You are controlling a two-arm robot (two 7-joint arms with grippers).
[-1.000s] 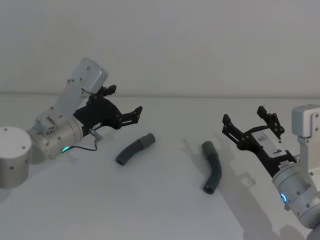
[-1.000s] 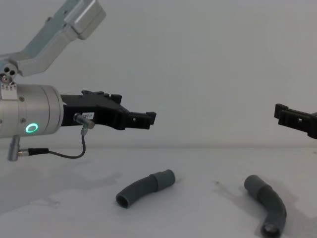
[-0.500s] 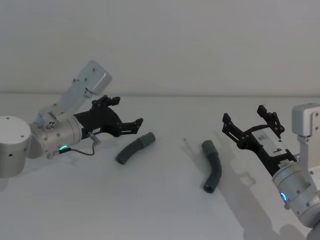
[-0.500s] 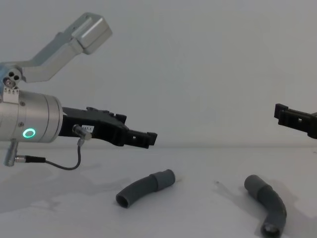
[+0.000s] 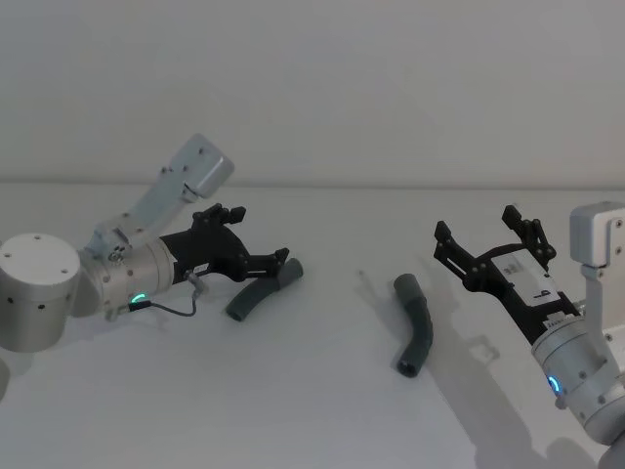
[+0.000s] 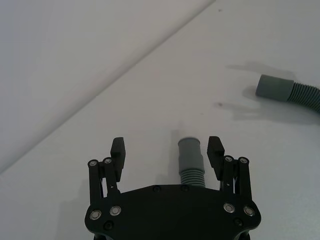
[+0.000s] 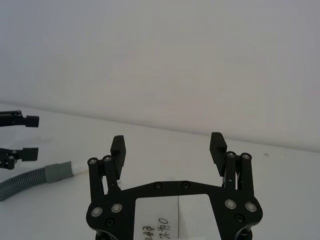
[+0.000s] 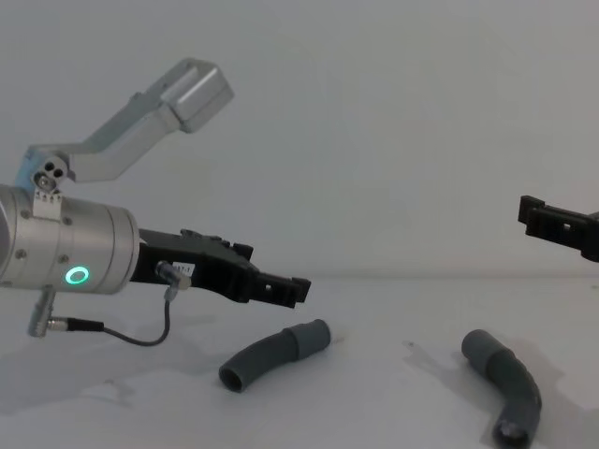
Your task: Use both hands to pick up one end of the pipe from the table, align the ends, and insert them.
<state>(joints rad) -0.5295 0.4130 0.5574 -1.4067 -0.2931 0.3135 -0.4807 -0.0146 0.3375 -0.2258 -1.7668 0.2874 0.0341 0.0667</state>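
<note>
On tabletop (image 5: 322, 420): both hose pieces lie flat, well apart, one either side of the middle. Nothing is lifted.
- left hose (image 5: 256, 293): left of centre, cuff (image 6: 190, 152) pointing toward the far edge and the middle.
- right hose (image 5: 418, 330): right of centre, sleeve (image 6: 274, 87) at its far end.

Status, left pincer (image 6: 167, 148): wide, straddling the cuff in its wrist view, with the cuff off-centre toward one finger. Chest view puts the fingertips above the hose, no contact. I'd call it final approach, not a grasp.

Status, right pincer (image 5: 478, 227): wide, holding nothing. It hovers near the right edge, above and to the side of right hose, apart from it. Judged not yet started on its pick.

Done: nothing countable. To do: close on left hose, same for right hose, lift both, line up cuff with sleeve, push in.

Hard to read:
- Head view: one left finger overlaps the cuff, so the height gap can't be read there. Go by chest view.
- Left wrist view: pincer body hides the ribbed run behind the cuff.
- white tip (image 7: 76, 167) on the cuff: pale against the tabletop, hard to pick out.
- Chest view crops right pincer at the frame's right side.
- Right hose near end: dark opening, bore not readable.
</note>
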